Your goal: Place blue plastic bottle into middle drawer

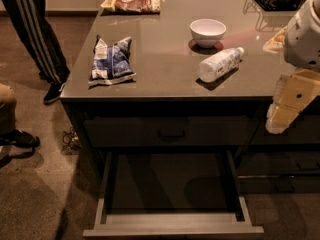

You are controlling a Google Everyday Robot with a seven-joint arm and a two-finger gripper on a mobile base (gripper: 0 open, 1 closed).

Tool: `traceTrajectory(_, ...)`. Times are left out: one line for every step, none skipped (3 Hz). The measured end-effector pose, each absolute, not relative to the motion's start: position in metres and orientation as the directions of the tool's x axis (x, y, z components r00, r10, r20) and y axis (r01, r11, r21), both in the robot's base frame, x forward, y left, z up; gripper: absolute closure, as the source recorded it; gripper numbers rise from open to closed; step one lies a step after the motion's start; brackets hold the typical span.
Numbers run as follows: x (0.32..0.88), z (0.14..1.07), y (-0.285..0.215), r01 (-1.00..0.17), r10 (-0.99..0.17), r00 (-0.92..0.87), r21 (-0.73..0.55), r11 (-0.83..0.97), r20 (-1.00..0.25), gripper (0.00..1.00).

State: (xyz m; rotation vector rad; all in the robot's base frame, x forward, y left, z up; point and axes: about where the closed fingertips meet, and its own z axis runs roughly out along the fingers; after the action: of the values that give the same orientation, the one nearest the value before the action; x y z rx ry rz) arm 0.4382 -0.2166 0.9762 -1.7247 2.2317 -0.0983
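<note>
Blue plastic bottle [219,64] on side on counter [165,79]: probably light, slick, rolls easily. Grip across labelled middle. Gripper [286,106] beside right counter edge; open, holding nothing.

Middle drawer [170,184]: pulled out under the table's front edge, open from above. Blue plastic bottle [218,64]: near front edge, right half; bowl [208,31] just behind it. Gripper [279,116]: beside front-right corner.
</note>
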Motion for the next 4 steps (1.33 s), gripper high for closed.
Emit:
traceTrajectory(0.439, 0.978, -0.216, -0.931, -0.953, -0.214, -0.252, 0.265, -0.214, 0.00)
traceTrajectory(0.467, 0.978, -0.215, -0.943, -0.968, -0.114, -0.282, 0.177, -0.224, 0.00)
traceTrajectory(0.523, 0.973, -0.204, -0.952, -0.960, 0.071, -0.305, 0.015, -0.270, 0.00)
traceTrajectory(0.578, 0.954, -0.191, -0.950, -0.924, 0.202, -0.295, -0.104, -0.325, 0.00)
